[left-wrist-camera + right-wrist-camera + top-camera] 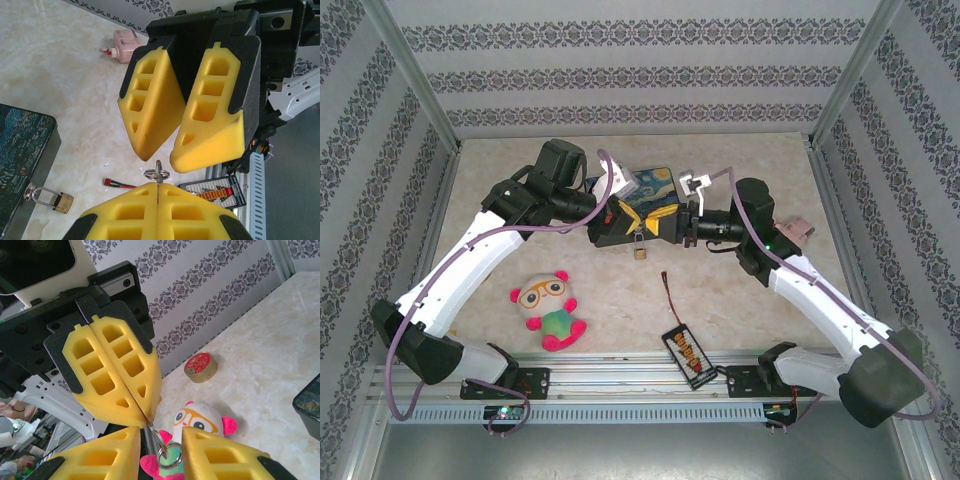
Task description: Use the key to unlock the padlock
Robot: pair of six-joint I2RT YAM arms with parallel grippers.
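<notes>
Key: the key is held clear of the tabletop, and its ring end projects past the fingertips of the left pincer.
Left pincer: the fingers are pressed together and clamped on the key's blade; nothing else is gripped.
Right pincer: the right pincer is set tip to tip with the left one, with its fingers spread apart on either side of the key's ring. No contact with the key can be made out.
Padlock: the padlock is seen below both pincers and off to one side, resting on the tabletop against the painted tin box. Its shackle looks shut and appears to be hooked into the box's clasp, though that link is too small to be confirmed.
Done: the key is off the tabletop and in a firm grip, presented between the two pincers, seemingly for a handover or a re-grip.
Left: the key is not yet at the padlock. It is judged that it must be brought down to the keyhole, inserted and turned, and the shackle freed.
Surroundings: a plush toy and a black connector board lie on the tabletop, nearer the arm bases than the pincers are.
</notes>
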